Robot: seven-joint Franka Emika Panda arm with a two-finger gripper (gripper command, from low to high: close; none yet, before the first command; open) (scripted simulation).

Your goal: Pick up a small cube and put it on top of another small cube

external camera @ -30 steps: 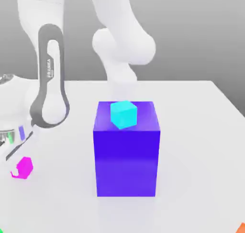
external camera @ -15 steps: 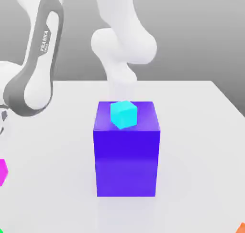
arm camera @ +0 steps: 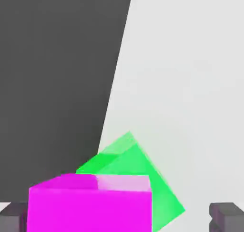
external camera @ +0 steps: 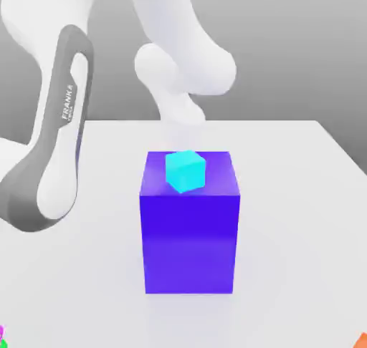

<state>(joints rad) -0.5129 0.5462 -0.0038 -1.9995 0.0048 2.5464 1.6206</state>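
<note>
In the hand view, the gripper (arm camera: 119, 216) is standing with its jaws spread wide: one dark grey fingertip (arm camera: 13, 216) is showing at about eight o'clock in the picture and the other at about four o'clock, well apart from each other. The small cube (arm camera: 90, 203), bright magenta-pink and glossy, is sitting between them, filling most of the gap but lying closer to the eight o'clock finger; on the other side a clear strip of pale surface is separating it from the finger — so the jaws are not pinching it. Whether the near finger is touching the cube cannot be told. Directly beneath the magenta cube, a green cube (arm camera: 138, 176) is lying turned at an angle, its corner pointing toward twelve o'clock; the magenta cube is overlapping it in the picture, with its pale pink top face catching the light. The magenta cube is resting on the green one, near the edge of the white table (arm camera: 190, 83), where dark floor is taking over the side toward nine o'clock. In the exterior view, the white arm (external camera: 54, 160) is sweeping down toward seven o'clock, and a sliver of magenta is peeking in at the very corner there. At the centre of the table, a big blue-violet block (external camera: 190, 232) is standing upright, carrying a small cyan cube (external camera: 186, 171) on its top face, turned slightly askew.
</note>
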